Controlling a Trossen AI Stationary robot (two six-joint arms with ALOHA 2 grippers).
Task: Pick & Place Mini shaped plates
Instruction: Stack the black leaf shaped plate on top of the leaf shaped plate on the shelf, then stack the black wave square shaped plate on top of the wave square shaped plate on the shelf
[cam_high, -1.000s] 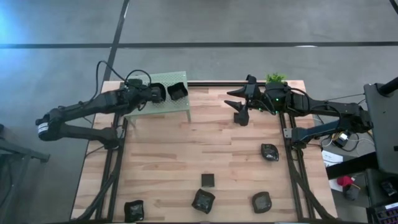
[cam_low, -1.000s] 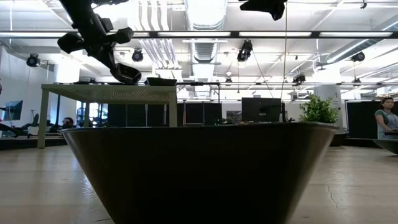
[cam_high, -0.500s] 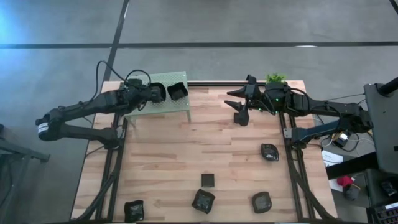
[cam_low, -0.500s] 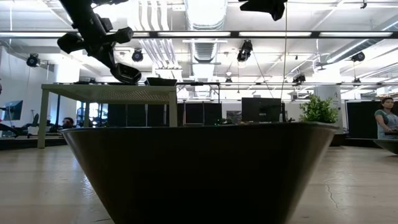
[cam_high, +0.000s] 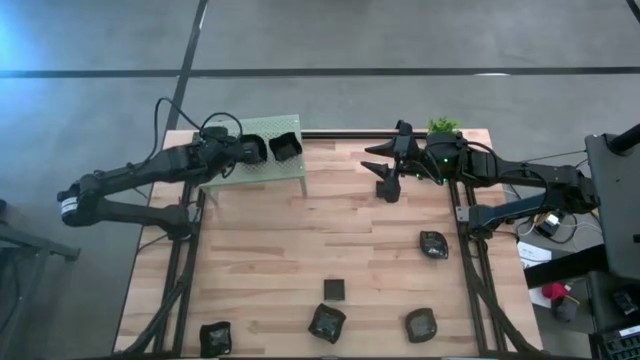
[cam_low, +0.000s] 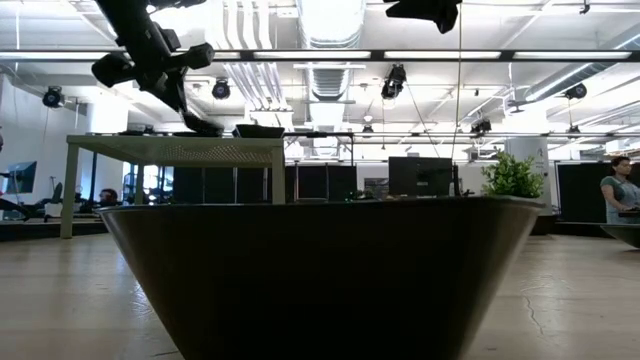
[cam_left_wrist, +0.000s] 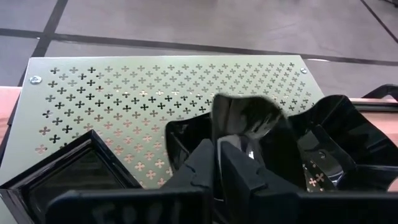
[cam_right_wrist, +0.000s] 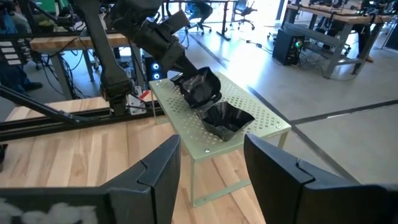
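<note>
A green perforated platform (cam_high: 262, 172) stands at the table's far left. My left gripper (cam_high: 257, 150) reaches over it, its fingers close together on a glossy black mini plate (cam_left_wrist: 244, 116). On the platform beside that plate rest a square mini plate (cam_left_wrist: 68, 174) and an angular one (cam_left_wrist: 339, 134). More mini plates lie on the wooden table: one on the right (cam_high: 434, 244) and several along the near edge (cam_high: 326, 321). My right gripper (cam_high: 385, 172) hovers open over the far right, holding nothing. My left gripper has the plate's upturned rim (cam_left_wrist: 217, 124) in the narrow gap between its two fingers (cam_left_wrist: 199, 162). The fingers come slanting down from the table's left. The plate lies low on the platform's top (cam_low: 207, 129); whether its underside rests there, I cannot tell.
A small potted plant (cam_high: 443, 126) stands at the far right corner. One mini plate (cam_low: 320, 270) sits right before the low camera and blocks most of its sight of the table. Bare wood lies in the table's middle.
In the low view the plate at my left gripper has dropped from a raised, tilted pose to lie low and flat on the platform's top. Both arms have kept still.
</note>
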